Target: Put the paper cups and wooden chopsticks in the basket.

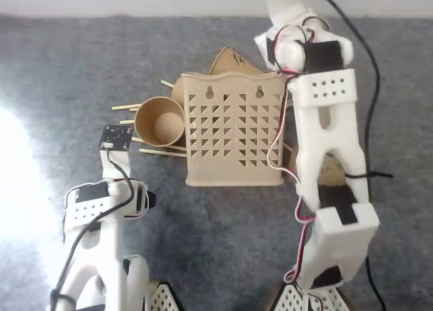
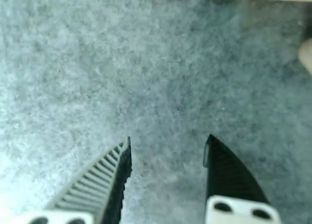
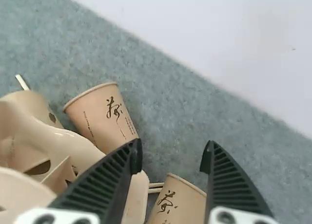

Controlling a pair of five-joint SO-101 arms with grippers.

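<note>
High view: I see the basket (image 1: 233,132) lying on the table (image 1: 54,67), with a paper cup (image 1: 160,122) mouth-up just beside it and chopsticks (image 1: 128,107) scattered by the cup.
Left wrist view: my left pincer (image 2: 168,151) is spread apart above the grey table.
Right wrist view: my right pincer (image 3: 170,153) is apart and holds nothing above two printed cups (image 3: 100,117) by the basket. They carry dark brush-style characters.
</note>
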